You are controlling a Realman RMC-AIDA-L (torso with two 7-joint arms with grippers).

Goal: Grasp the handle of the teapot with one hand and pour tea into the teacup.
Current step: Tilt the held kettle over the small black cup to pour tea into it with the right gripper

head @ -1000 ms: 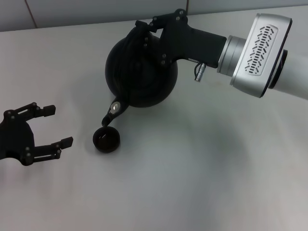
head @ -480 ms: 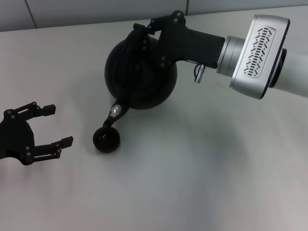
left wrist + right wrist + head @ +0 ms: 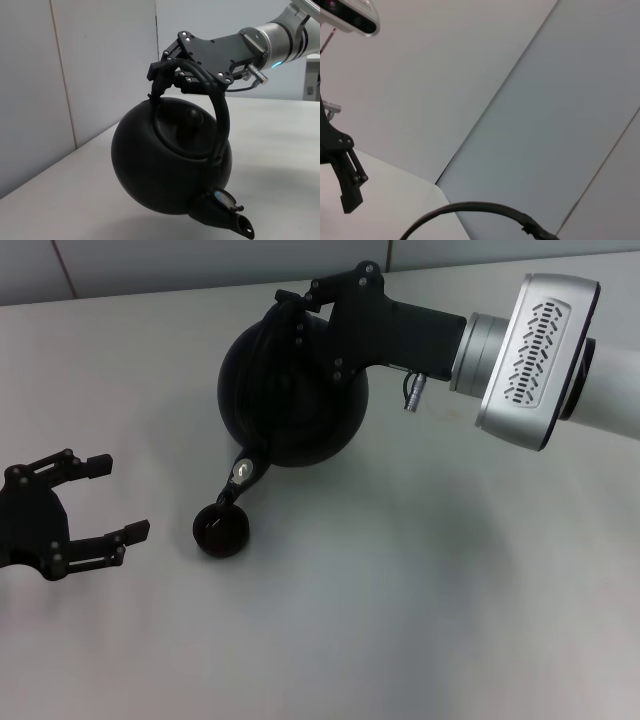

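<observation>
The right pincer grips the thick arched handle of the round matte-black teapot, tilted above the tiny black teacup on the white bench. The left pincer waits open nearby. I'd tip slowly, keeping the spout over the cup's middle.

Plain pale surface under me. Only the teacup sits on it, towards my left side.

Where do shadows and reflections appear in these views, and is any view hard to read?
Head view: soft shadow on the table beneath the right tool; bright glint on the teapot spout, above the teacup. Left wrist view: the matte pot shows little glare. Right wrist view: mostly wall, little else.
</observation>
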